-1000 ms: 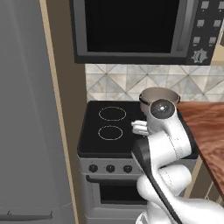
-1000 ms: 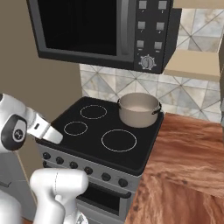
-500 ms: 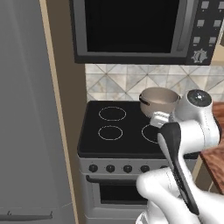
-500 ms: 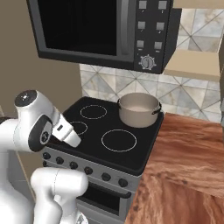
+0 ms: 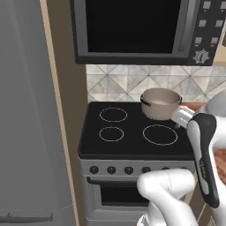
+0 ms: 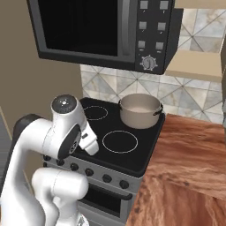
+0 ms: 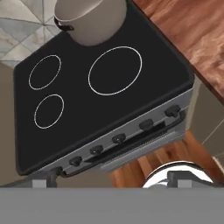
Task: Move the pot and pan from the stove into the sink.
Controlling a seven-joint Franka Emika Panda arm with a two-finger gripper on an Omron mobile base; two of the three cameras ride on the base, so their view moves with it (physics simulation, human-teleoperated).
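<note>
At the far left of the left base view a tall grey refrigerator point(image 5: 26, 110) stands, with a tan wood panel point(image 5: 66, 110) between it and the stove point(image 5: 132, 145). The stove's black glass top has two small ring burners on its left half and a large ring at front right, all bare. The pot point(image 5: 160, 103) sits on the back right burner, close to the tiled wall point(image 5: 123, 81) and near the stove's right edge. A dark microwave point(image 5: 141, 31) hangs above, leaving a low gap over the pot. To the right, a brown wooden counter point(image 6: 185, 154) butts against the stove's right edge. In the hand view the stove's front edge and its row of black knobs point(image 7: 118, 140) lie below the camera. The gripper's fingers are visible at the bottom edge, holding nothing; its jaws are spread wide.
</note>
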